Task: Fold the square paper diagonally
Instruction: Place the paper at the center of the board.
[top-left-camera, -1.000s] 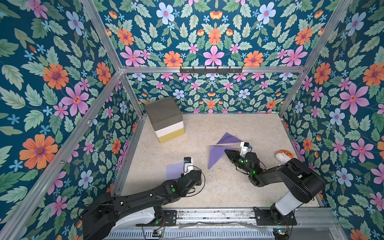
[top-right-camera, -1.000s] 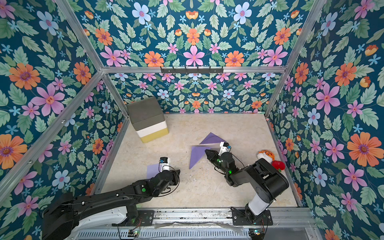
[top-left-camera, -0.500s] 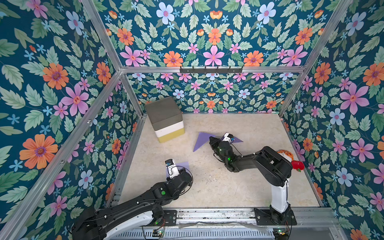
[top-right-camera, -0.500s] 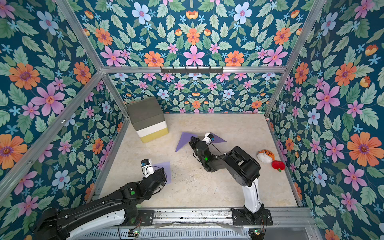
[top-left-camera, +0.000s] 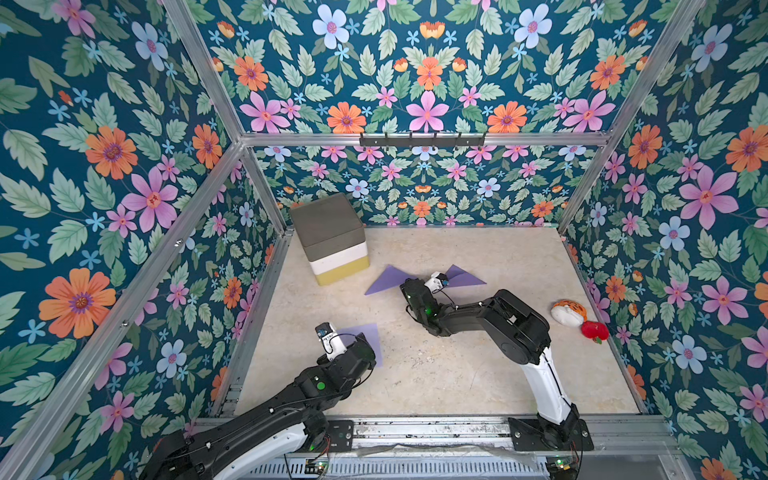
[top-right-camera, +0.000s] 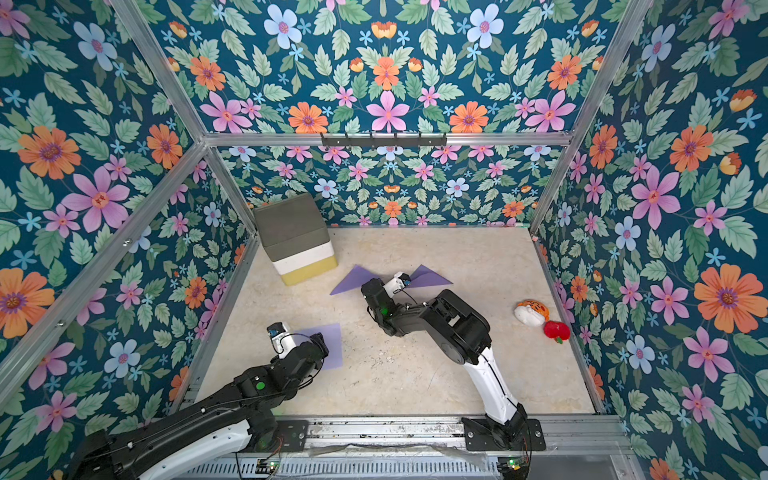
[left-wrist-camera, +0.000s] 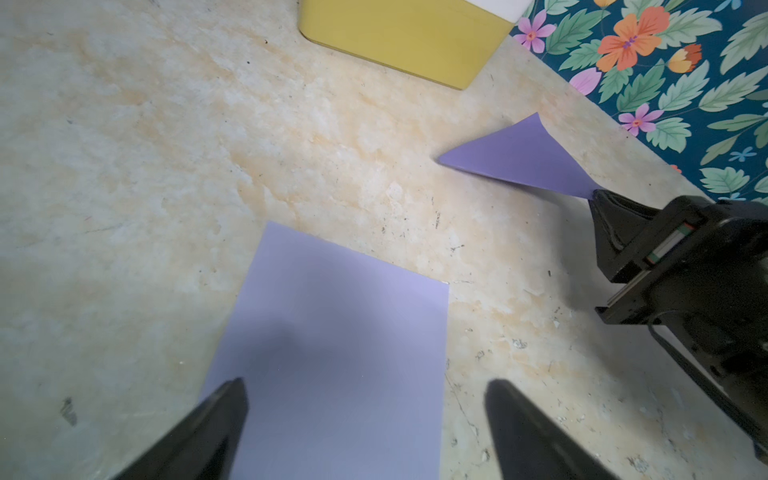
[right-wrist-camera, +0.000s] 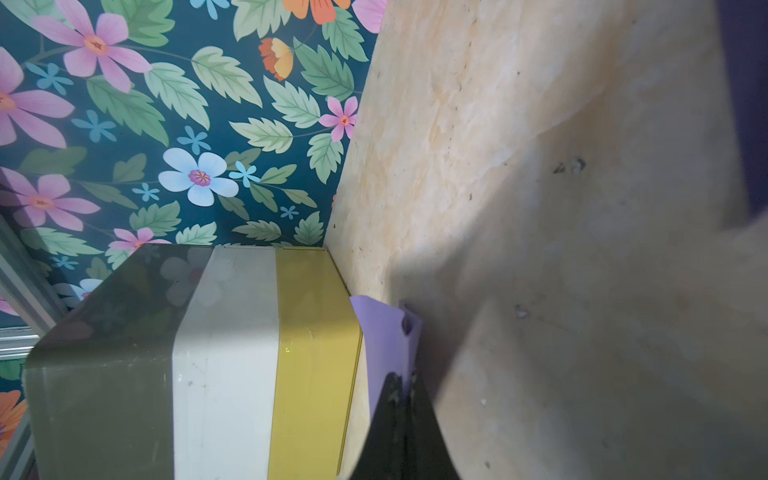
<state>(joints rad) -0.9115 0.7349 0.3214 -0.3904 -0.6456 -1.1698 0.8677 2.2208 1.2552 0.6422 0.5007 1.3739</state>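
A: Since a second earlier, the right gripper (right-wrist-camera: 400, 384) had swung its folded triangle (top-left-camera: 386, 280) over toward the stacked bins (top-left-camera: 332, 237). The left gripper (left-wrist-camera: 365, 381) had drawn back along the square paper (left-wrist-camera: 332, 353) and spread its jaws. Why?

B: Going by size, the stacked bins came first. They stood just ahead of the right gripper, olive over white over yellow, with the triangle's far corner near the yellow one. My guess was that the finished piece was being parked out of the working space.

A: And the square paper?

B: It lay flat and unfolded on the table (top-left-camera: 457, 374), directly beneath the left gripper, its near edge running between the two parted fingers (left-wrist-camera: 216, 415). Nothing was held there. Open jaws over a fresh sheet suggested a corner pinch was being lined up, though which corner could not be told.

A: The right one's grip?

B: Jaws together, clamped on one corner of the folded triangle, which stuck out ahead of the tips. A corner hold probably kept both layers shut.

A: Anything smaller?

B: A second folded triangle (top-left-camera: 463, 276) lay behind the right gripper's wrist, apart from the held one. Well off to that arm's outer side, a tiger-striped plush (top-left-camera: 568, 311) sat just beside a red plush apple (top-left-camera: 594, 330).
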